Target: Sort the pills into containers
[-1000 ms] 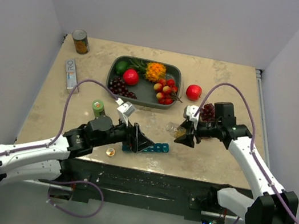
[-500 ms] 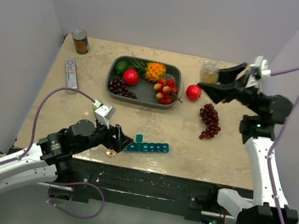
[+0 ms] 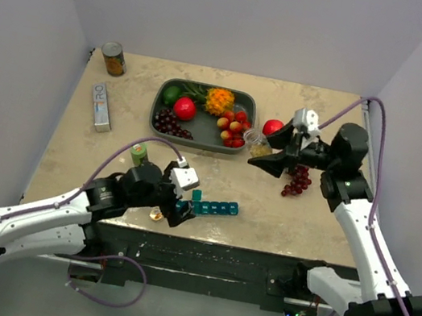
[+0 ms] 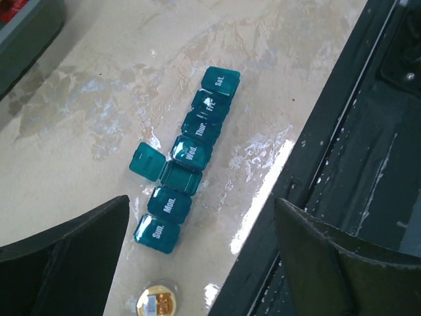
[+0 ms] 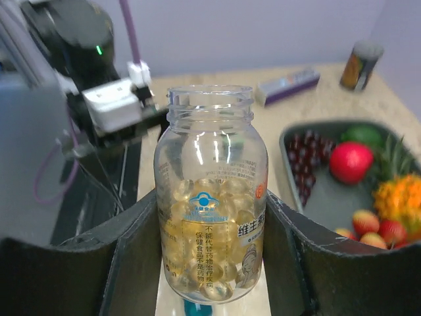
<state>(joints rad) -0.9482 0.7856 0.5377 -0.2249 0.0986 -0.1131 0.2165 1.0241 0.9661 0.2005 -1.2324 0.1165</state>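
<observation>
The teal pill organiser (image 3: 211,206) lies near the table's front edge. In the left wrist view (image 4: 191,153) one compartment stands open with its lid (image 4: 145,161) flipped aside. My left gripper (image 3: 181,208) is open and empty just left of the strip, its fingers (image 4: 66,263) spread wide. My right gripper (image 3: 269,159) is shut on a clear capless bottle (image 3: 259,143) of yellow softgel pills (image 5: 212,263), held above the table right of the tray. A gold bottle cap (image 3: 156,215) lies by the strip's left end and also shows in the left wrist view (image 4: 156,301).
A dark grey tray (image 3: 158,101) of fruit stands at the back centre. A red apple (image 3: 273,127) and a bunch of grapes (image 3: 297,178) lie right of it. A small green bottle (image 3: 139,151), a can (image 3: 114,59) and a flat box (image 3: 102,104) are on the left.
My right arm lifted the pill bottle higher above the table. My left gripper drew back off the organiser, then moved close again.
</observation>
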